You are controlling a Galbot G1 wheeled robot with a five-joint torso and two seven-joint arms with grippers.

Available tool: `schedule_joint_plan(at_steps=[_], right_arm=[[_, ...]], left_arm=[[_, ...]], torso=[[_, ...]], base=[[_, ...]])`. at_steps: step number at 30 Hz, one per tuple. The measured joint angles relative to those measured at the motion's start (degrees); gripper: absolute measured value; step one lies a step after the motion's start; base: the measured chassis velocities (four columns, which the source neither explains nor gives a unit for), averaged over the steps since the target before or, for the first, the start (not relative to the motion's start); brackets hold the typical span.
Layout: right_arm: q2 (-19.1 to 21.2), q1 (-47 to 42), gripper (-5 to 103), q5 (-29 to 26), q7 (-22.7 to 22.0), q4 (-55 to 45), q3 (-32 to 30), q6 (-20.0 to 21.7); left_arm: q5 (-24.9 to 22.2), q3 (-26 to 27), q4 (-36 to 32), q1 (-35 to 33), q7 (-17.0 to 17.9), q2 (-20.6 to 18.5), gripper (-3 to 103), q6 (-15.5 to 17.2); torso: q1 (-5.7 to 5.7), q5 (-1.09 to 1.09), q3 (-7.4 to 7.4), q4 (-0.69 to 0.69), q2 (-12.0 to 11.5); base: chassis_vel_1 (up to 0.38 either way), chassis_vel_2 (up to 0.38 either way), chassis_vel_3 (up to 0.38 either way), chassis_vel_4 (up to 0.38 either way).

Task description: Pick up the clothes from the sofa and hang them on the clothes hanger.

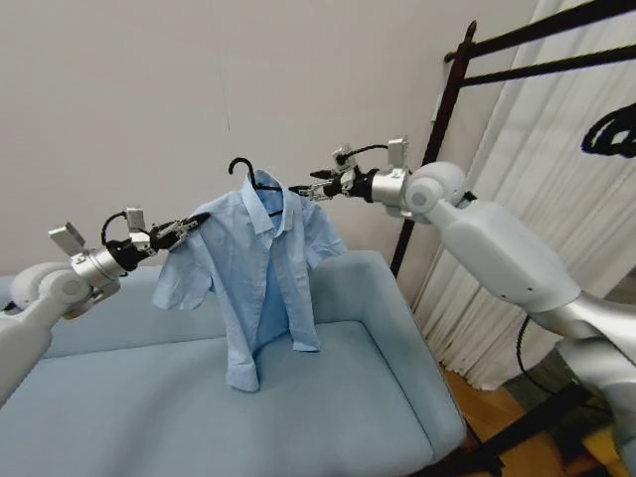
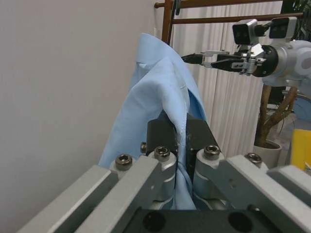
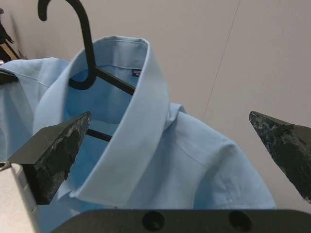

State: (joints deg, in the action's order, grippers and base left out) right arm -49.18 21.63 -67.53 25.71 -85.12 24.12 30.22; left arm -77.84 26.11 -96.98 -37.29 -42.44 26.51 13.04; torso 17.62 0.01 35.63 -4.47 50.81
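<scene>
Holding the garment: left hand point(image 1: 195, 225), reaching in from the robot's left, fingers point(image 2: 163, 136) clamped together on a fold of the shirt point(image 1: 263, 268) at its shoulder, where the short sleeve begins.
Garment: the shirt is light blue and short-sleeved, hanging upright in the air in front of the wall point(image 1: 149, 79); its hem looks clear of the seat below.
Inside the collar: black hanger point(image 1: 244, 169), its hook standing up above the neckline and 2 slanted bars showing in the open collar.
Other arm: right hand point(image 1: 300, 189), stretched out level from the robot's right, with its tips at the collar side of the shirt's far shoulder.
Right fingers: the 2 fingers point(image 3: 53, 150) stand wide apart and grip nothing; the collar and shoulder seam lie ahead, between them.
Contact on that side: I cannot tell whether the tips touch the cloth.
Underneath: pale blue sofa point(image 1: 328, 397), its seat and backrest below and behind the shirt.
Off to the right: dark wooden rack point(image 1: 445, 109) with crossbars, behind the sofa's arm and apart from the shirt.
Backdrop: white curtain point(image 1: 556, 179) behind the rack.
</scene>
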Motion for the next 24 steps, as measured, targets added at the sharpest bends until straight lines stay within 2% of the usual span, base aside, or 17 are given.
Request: schedule_joint_plan(at_steps=[3, 4, 6, 7, 11, 13, 21, 24], right_arm=[[0.39, 0.75, 100, -0.41, 0.28, 0.39, 1.6, -0.36], [0.67, 1.43, 103, -0.43, 0.83, 0.78, 2.85, -0.36], [1.19, 2.74, 99, -0.41, 2.57, 1.32, 4.77, 0.62], [1.19, 2.74, 99, -0.41, 2.57, 1.32, 4.77, 0.62], [1.63, 4.8, 97, -0.68, 4.81, 1.85, 5.88, 3.39], [1.77, 5.38, 97, -0.96, 5.36, 2.04, 6.33, 3.66], [2.99, 10.36, 95, -1.12, 12.96, 3.98, 12.53, 4.52], [2.87, 11.05, 93, -0.24, 13.89, 5.0, 13.7, 4.45]], left_arm=[[0.47, 0.16, 0.35, -0.1, -1.27, -0.11, 3, -0.18], [1.02, 0.37, 0.69, -0.15, -2.62, -0.28, 3, -0.27], [1.91, 0.67, 1.42, -0.12, -5.03, -0.58, 3, -0.54], [1.91, 0.67, 1.42, -0.12, -5.03, -0.58, 3, -0.54], [3.6, 0.89, 2.58, 0.13, -8.74, -0.72, 3, -0.98], [3.92, 0.91, 2.77, 0.14, -9.37, -0.73, 3, -1.04], [4.93, 0.85, 3.64, 0.56, -12.1, -0.64, 3, -1.8], [4.94, 0.84, 3.68, 0.59, -12.68, -0.63, 3, -1.87]], torso=[[0.0, 0.0, 0.0, 0.01, 0.0], [0.0, -0.01, 0.0, 0.01, 0.0], [0.0, 0.0, 0.0, 0.01, 0.0], [0.0, 0.0, 0.0, 0.01, 0.0], [0.0, -0.01, 0.0, 0.0, 0.0], [0.0, -0.01, 0.0, 0.0, 0.0], [0.0, -0.01, 0.0, 0.0, 0.0], [0.0, -0.01, 0.0, 0.0, 0.0]], base=[[0.0, 0.0, 0.0, 0.0], [0.0, 0.0, 0.0, 0.0], [0.0, 0.0, 0.0, 0.0], [0.0, 0.0, 0.0, 0.0], [0.0, 0.0, 0.0, 0.0], [0.0, 0.0, 0.0, 0.0], [0.0, 0.0, 0.0, 0.0], [0.0, 0.0, 0.0, 0.0]])
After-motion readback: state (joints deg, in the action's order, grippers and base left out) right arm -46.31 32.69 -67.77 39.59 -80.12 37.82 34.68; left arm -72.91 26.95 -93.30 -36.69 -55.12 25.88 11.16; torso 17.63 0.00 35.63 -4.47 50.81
